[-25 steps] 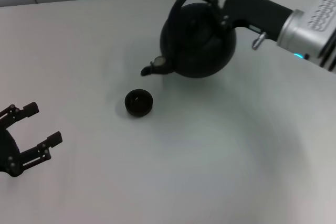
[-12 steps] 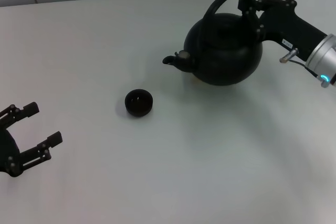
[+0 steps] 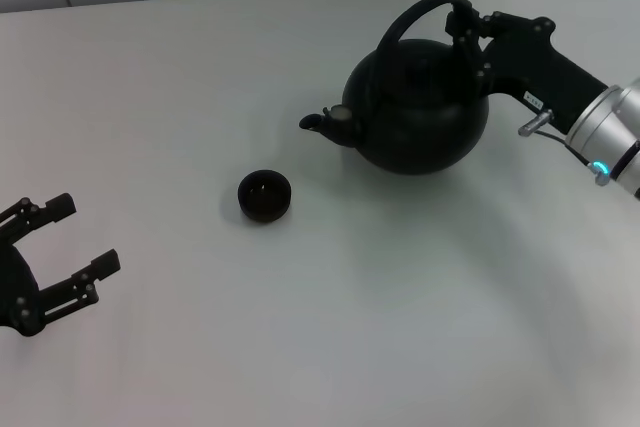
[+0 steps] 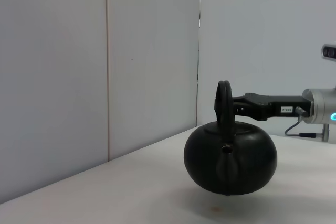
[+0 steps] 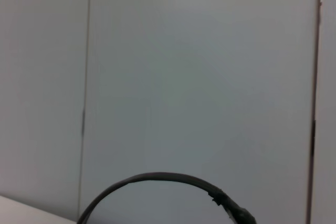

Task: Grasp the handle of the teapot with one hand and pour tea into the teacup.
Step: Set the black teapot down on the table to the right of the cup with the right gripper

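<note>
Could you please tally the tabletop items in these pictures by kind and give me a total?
Teapot: 1
Teacup: 1
Total: 2

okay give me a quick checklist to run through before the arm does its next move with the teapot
1. Right gripper shut on the handle: ok.
2. Teapot off the table: ok, the left wrist view shows a gap beneath it.
3. Spout over the teacup: not ok, it points toward the cup but is well short of it.
4. Teacup upright, mouth up: ok.
5. Left gripper clear of the pouring path: ok, open and parked near the table's left edge.
6. Tea in the teacup: cannot tell.
</note>
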`<action>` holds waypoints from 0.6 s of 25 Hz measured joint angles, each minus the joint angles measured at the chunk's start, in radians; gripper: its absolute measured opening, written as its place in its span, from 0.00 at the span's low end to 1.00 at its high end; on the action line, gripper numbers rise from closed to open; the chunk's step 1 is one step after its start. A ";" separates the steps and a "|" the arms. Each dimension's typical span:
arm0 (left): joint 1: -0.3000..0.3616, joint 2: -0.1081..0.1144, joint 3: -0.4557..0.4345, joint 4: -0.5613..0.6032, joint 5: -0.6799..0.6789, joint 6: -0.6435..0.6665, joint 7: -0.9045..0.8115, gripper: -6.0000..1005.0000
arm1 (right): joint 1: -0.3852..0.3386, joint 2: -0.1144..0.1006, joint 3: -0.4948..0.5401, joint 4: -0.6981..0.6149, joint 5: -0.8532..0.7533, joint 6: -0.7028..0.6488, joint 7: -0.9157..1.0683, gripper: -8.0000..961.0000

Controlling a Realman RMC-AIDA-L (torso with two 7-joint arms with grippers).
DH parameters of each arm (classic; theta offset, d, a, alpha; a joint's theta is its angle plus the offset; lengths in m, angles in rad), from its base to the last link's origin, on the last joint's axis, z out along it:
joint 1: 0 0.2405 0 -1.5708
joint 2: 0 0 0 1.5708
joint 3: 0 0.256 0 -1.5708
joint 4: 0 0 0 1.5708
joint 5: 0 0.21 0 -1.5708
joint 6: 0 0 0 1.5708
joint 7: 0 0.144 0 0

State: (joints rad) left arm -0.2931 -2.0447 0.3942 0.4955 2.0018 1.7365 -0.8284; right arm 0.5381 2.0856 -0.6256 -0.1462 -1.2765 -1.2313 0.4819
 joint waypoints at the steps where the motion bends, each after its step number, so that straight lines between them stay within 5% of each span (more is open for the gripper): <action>1: 0.000 0.000 0.000 0.000 0.000 0.000 0.000 0.81 | 0.003 0.000 0.000 0.025 0.020 0.006 -0.021 0.09; 15: 0.005 -0.002 0.000 -0.002 0.000 0.000 0.007 0.81 | 0.008 0.000 0.000 0.080 0.025 0.037 -0.071 0.11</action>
State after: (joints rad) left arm -0.2883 -2.0462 0.3942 0.4939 2.0018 1.7365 -0.8218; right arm 0.5461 2.0861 -0.6259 -0.0664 -1.2516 -1.1946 0.4110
